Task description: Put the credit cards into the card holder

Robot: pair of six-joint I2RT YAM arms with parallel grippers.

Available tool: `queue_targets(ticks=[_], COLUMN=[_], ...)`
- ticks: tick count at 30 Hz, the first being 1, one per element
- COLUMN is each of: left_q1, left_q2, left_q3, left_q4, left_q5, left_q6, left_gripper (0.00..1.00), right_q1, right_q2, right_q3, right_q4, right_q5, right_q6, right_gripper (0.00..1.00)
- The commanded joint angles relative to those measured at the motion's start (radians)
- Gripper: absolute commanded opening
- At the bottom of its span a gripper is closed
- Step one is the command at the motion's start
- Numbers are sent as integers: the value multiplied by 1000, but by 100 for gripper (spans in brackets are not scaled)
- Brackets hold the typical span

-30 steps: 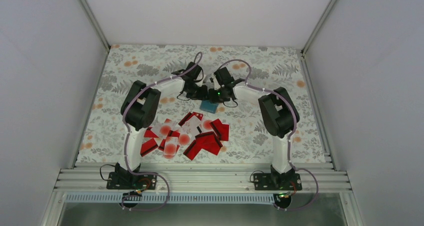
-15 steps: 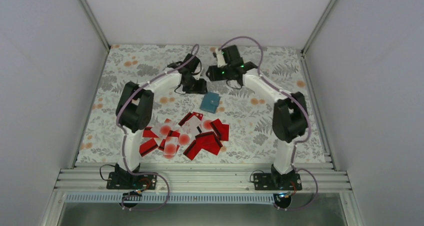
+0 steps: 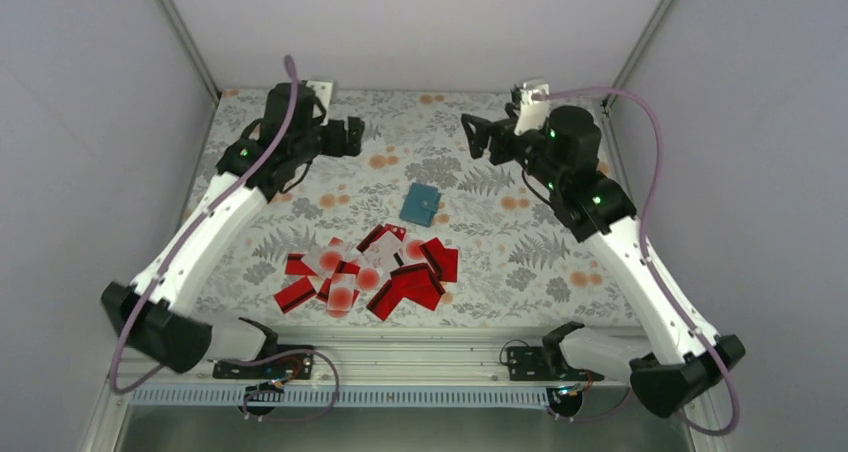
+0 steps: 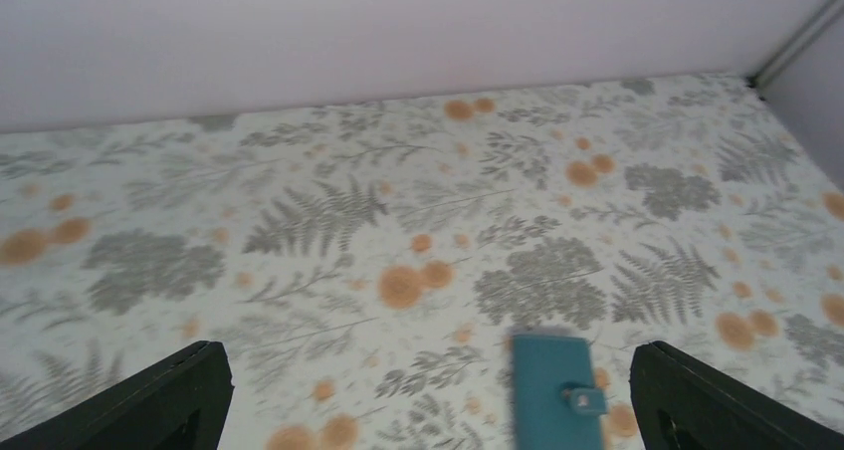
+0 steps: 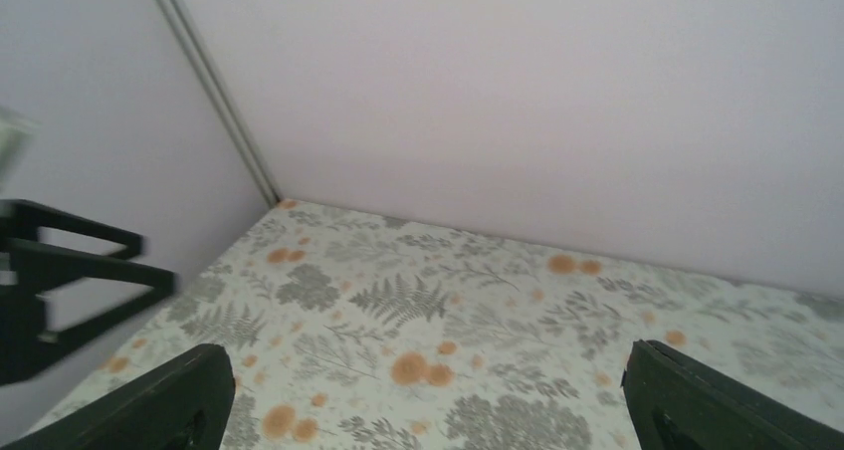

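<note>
Simply thin, flat, rectangular cards (image 3: 410, 287).

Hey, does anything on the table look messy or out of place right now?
Yes: the credit cards lie in a loose, overlapping heap near the front edge of the table, pointing every which way. The card holder lies apart beyond them, turned askew and apparently closed. Nothing looks damaged.

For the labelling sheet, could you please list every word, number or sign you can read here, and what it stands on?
No text can be read in any view.
The credit cards: only red faces, dark stripes and red spots show; any print is too small to read.
The card holder: blurred, no lettering visible.
</note>
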Motion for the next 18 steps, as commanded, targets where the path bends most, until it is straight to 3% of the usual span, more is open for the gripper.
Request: queue_targets(ticks=[1, 7, 18], left_q1=[4, 4, 3], left_q2=[-142, -294, -365], left_q3=[-147, -217, -226], left_q4=[21, -5, -50], left_q5=[-191, -284, -323], left_q6=[46, 22, 3], left_gripper=[100, 100, 100], right_q1=[-3, -2, -2], right_q2=[-95, -197, -219], right_q3=[-117, -176, -191], right_q4=[-40, -58, -44], right_q5=[121, 127, 125], right_q6=[-12, 11, 62], right_gripper=[99, 99, 99])
